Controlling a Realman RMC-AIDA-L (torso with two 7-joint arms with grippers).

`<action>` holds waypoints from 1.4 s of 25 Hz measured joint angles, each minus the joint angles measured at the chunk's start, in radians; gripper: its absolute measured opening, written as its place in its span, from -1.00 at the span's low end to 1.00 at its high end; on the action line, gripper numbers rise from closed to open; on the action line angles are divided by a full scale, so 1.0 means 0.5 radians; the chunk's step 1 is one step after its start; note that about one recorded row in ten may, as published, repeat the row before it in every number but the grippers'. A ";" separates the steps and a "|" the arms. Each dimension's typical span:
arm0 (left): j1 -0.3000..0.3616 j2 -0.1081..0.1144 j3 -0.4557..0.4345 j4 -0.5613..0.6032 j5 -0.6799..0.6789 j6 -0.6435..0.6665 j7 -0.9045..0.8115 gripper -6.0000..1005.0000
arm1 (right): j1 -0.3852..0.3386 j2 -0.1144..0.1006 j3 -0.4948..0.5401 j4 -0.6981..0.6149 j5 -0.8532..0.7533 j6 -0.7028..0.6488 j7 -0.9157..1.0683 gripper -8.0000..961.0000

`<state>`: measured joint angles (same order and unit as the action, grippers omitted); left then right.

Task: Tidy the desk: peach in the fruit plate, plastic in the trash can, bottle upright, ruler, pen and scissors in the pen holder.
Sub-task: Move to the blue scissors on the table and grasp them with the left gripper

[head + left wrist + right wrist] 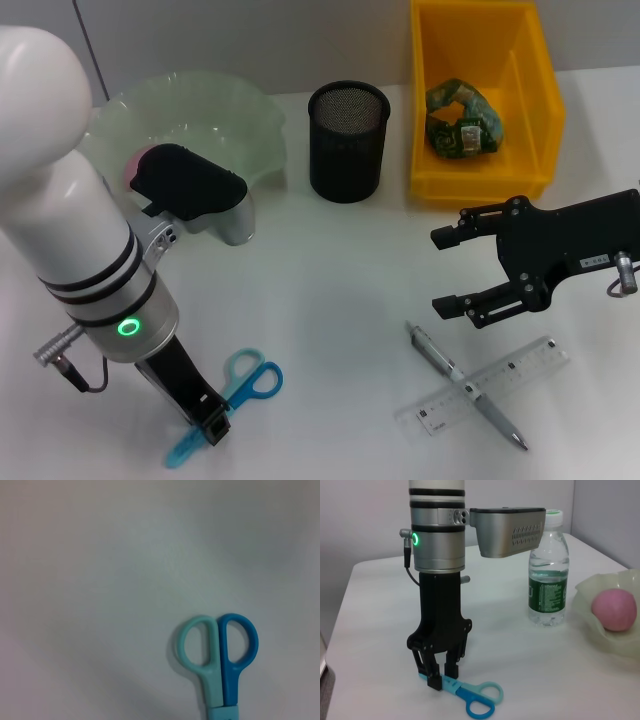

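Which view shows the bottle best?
The right wrist view: the bottle stands upright beside the plate, only its top partly covered. In the head view the left arm nearly hides it. The left wrist view misses it.

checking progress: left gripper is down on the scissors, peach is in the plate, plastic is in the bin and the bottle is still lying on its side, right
Not quite: the bottle already stands upright, as the right wrist view shows. The rest holds: the left gripper is down on the scissors, the peach is in the plate and the plastic in the bin.
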<state>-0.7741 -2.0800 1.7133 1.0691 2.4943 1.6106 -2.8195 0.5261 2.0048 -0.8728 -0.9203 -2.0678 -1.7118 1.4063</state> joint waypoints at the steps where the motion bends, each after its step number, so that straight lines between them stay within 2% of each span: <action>1: 0.001 0.000 0.001 0.000 0.000 0.000 0.000 -0.33 | 0.000 0.001 0.000 0.000 0.000 0.000 0.000 0.72; 33: 0.003 0.000 0.007 -0.003 0.017 -0.003 0.005 -0.34 | -0.006 0.006 0.000 -0.019 0.005 -0.007 0.007 0.72; 35: 0.003 0.000 0.007 -0.003 0.017 -0.003 0.005 -0.39 | -0.006 0.006 0.000 -0.019 0.007 -0.009 0.007 0.72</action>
<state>-0.7723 -2.0801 1.7165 1.0676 2.5026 1.6091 -2.8172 0.5231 2.0079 -0.8728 -0.9296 -2.0645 -1.7163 1.4097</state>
